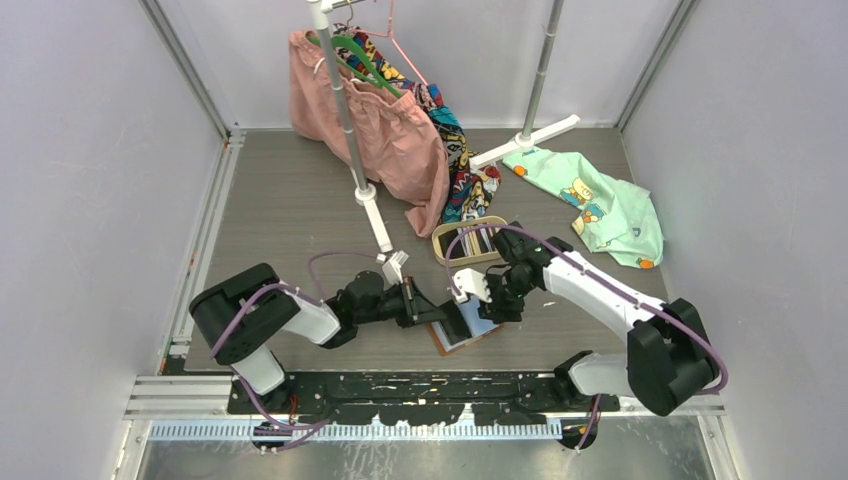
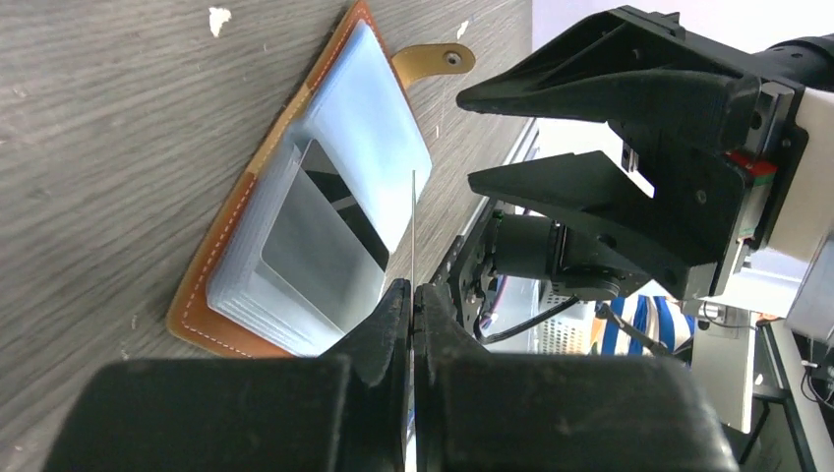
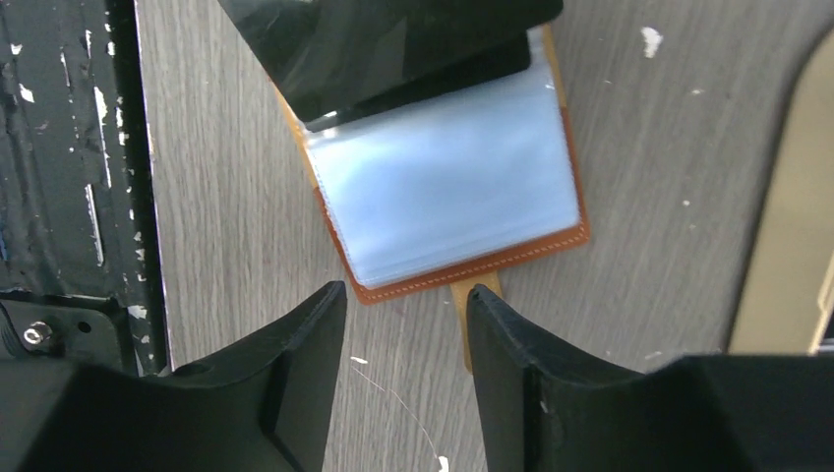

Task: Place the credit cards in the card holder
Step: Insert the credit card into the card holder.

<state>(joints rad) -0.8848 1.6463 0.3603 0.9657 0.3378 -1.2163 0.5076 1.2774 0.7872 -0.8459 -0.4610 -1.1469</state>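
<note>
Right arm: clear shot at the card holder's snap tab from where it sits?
Probably yes. The right gripper hangs open right over the snap tab, with nothing between them in its wrist view. The left gripper, shut on a thin sheet, sits at the card holder's other end.

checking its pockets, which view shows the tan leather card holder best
Right wrist: the open tan-brown leather card holder lies flat below the camera, clear pockets and stitched edge plain, its far part under something dark. Left wrist shows it slanted, with the snap tab. Top external shows only a small part between the arms.
</note>
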